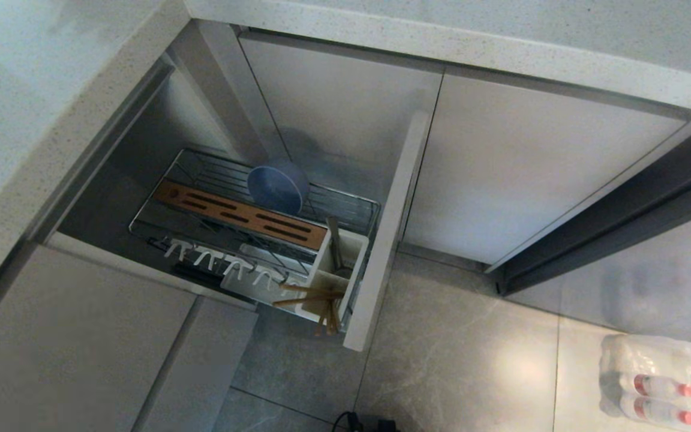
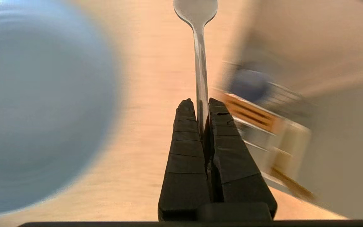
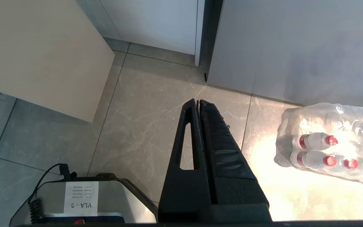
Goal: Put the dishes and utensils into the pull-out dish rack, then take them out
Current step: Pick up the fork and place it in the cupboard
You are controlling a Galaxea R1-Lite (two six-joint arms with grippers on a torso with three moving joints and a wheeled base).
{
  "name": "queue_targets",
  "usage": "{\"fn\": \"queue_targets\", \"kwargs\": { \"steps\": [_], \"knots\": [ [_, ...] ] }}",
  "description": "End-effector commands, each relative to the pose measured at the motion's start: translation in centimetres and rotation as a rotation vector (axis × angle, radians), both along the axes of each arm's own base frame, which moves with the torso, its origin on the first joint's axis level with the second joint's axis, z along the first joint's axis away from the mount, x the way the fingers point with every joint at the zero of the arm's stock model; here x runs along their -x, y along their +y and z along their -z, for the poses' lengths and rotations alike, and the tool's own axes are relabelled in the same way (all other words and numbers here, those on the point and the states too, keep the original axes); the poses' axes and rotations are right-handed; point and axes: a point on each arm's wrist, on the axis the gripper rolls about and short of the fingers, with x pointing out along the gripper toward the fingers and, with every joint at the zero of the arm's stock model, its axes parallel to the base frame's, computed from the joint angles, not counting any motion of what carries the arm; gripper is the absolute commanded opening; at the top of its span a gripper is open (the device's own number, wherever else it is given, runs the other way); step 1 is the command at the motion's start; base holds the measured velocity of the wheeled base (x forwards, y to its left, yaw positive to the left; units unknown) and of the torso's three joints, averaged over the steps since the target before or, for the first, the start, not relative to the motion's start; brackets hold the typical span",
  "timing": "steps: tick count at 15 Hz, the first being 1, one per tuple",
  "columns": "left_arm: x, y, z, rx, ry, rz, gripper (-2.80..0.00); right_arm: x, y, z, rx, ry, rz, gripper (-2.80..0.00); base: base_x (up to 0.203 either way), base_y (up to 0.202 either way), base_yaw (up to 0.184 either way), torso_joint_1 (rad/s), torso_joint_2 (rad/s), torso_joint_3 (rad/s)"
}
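Clamping the slim silver fork [image 2: 200,56] between its black fingers [image 2: 184,142], the left gripper [image 2: 201,104] holds the handle so that the utensil runs straight out ahead of the fingertips, its broad end farthest away. A pale wooden surface [image 2: 143,94] lies beyond and below the fork. To one side of the gripper sits the light-blue plate [image 2: 39,107], large and blurred, apart from the fork. On the gripper's other side, farther off, the pull-out dish rack [image 2: 263,123] shows as a smear of chrome wire, brown wooden strip and white caddy. From the head camera, where neither arm appears, the rack [image 1: 375,210] stands drawn out from the cabinet, with the blue-grey bowl [image 1: 278,187] propped on edge behind the brown slotted strip [image 1: 243,215]. The white plate prongs [image 1: 225,264] hold nothing, and the chopsticks [image 1: 309,294] lie across the near compartment of the white utensil caddy [image 1: 336,270]. A slim object stands in the caddy's far compartment; what it is cannot be told. The right gripper [image 3: 198,101] hangs well away from the rack, fingers pressed together and empty, above the tiled floor [image 3: 143,126]. Beside it lies a shrink-wrapped pack of bottles [image 3: 329,148], and the robot's base [image 3: 83,198] sits beneath it.
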Motion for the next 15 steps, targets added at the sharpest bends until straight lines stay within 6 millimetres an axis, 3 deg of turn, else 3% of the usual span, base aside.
{"fn": "queue_targets", "kwargs": {
  "steps": [1,6,11,15],
  "knots": [
    [1.2,-2.0,-0.6,-0.029,-0.032,0.093,-2.80,0.0,0.0,0.0,0.000,0.001,0.000,-2.80,0.000,0.000,0.000,0.000,0.00,0.000],
    [0.5,-3.6,-0.8,-0.003,-0.002,0.403,-2.80,0.0,0.0,0.0,0.000,0.001,0.000,-2.80,0.000,0.000,0.000,0.000,0.00,0.000],
    [-4.3,-4.9,0.8,0.046,0.140,0.614,-2.80,0.0,0.0,0.0,0.000,0.001,0.000,-2.80,0.000,0.000,0.000,0.000,0.00,0.000],
    [-6.1,-6.4,2.7,0.062,0.243,0.726,-2.80,0.0,0.0,0.0,0.000,0.000,0.000,-2.80,0.000,0.000,0.000,0.000,0.00,0.000]
  ]
}}
